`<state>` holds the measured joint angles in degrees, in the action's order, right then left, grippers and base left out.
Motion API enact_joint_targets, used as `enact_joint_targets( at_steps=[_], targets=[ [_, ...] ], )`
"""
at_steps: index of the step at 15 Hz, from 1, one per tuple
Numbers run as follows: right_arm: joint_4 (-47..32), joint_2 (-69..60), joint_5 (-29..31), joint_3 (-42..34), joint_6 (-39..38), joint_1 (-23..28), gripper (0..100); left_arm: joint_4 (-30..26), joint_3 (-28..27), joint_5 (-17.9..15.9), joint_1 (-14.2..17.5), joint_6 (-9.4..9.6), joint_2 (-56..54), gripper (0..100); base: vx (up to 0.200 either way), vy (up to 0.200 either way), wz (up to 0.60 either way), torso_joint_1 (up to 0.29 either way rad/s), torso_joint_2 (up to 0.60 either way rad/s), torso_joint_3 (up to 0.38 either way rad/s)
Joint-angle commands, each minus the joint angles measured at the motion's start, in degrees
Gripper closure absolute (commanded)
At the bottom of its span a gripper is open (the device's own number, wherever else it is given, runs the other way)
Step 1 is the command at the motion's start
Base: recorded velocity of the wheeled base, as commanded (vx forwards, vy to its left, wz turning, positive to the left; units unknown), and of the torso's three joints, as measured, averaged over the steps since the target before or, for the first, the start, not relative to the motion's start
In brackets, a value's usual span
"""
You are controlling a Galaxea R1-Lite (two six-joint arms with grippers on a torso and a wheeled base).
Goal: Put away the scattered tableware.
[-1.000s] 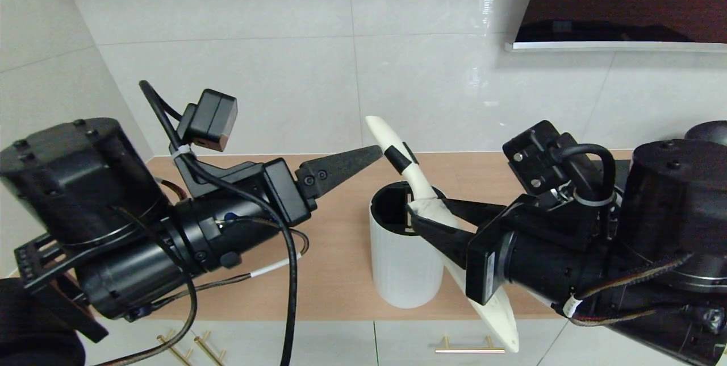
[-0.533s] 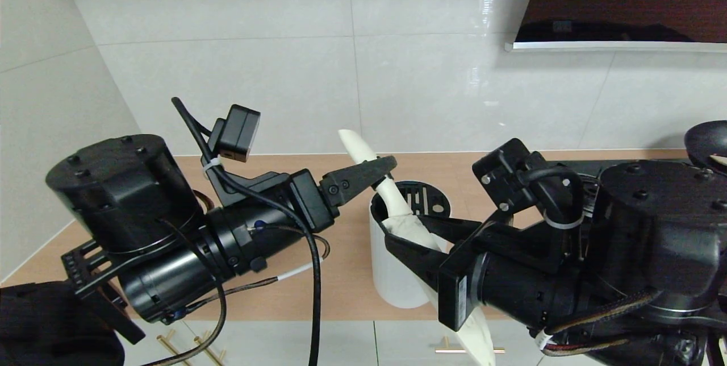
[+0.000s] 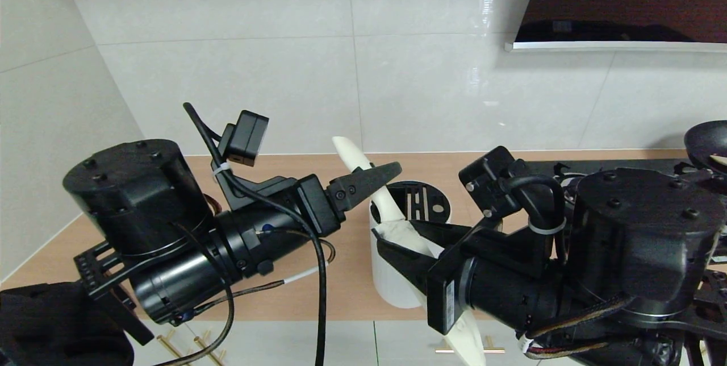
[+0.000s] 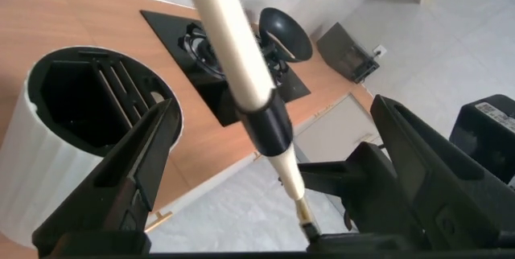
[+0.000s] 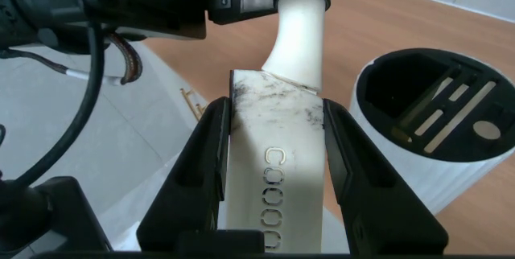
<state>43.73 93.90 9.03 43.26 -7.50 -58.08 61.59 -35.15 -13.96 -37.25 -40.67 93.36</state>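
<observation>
My right gripper (image 5: pixel 278 126) is shut on the blade of a white slotted spatula (image 5: pixel 282 170) with a black band on its handle. In the head view the spatula (image 3: pixel 347 153) slants up to the left over the white cylindrical utensil holder (image 3: pixel 392 283), held by the right gripper (image 3: pixel 400 238) just in front of the holder's rim. My left gripper (image 4: pixel 273 110) is open, one finger on each side of the spatula handle (image 4: pixel 229 42) near the black band, without touching it. The holder (image 4: pixel 48 170) has a black slotted insert and stands on the wooden counter.
A black hob (image 4: pixel 201 46) with a dark pan (image 4: pixel 286 34) on it lies to the right of the holder. The dark range hood (image 3: pixel 619 2) hangs above it. Tiled wall stands behind the counter (image 3: pixel 341 275). Cabinet handles (image 3: pixel 170 346) show below the front edge.
The right arm has carried the spatula left and lower. The left gripper has moved right, and its open fingers now flank the handle.
</observation>
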Motion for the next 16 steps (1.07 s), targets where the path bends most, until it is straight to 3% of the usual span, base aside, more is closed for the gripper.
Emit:
enact_joint_targets(
  at_steps=[1,5,6,16],
  targets=[
    [0.0,0.4,0.0,0.1,0.0,0.0,100,0.0,0.0,0.0,0.0,-0.03,0.1,0,0.000,0.000,0.00,0.000,0.00,0.000],
    [0.0,0.4,0.5,0.0,0.0,-0.7,100,0.0,0.0,0.2,-0.4,0.06,0.2,0,0.000,0.000,0.00,0.000,0.00,0.000],
    [0.0,0.4,0.5,0.0,0.0,-1.0,100,0.0,-0.1,0.4,-0.4,0.06,0.2,100,0.000,0.000,0.00,0.000,0.00,0.000],
    [0.0,0.5,2.3,0.1,0.0,-1.0,100,0.0,-0.3,0.4,-0.3,0.06,0.4,100,0.000,0.000,0.00,0.000,0.00,0.000]
  ],
)
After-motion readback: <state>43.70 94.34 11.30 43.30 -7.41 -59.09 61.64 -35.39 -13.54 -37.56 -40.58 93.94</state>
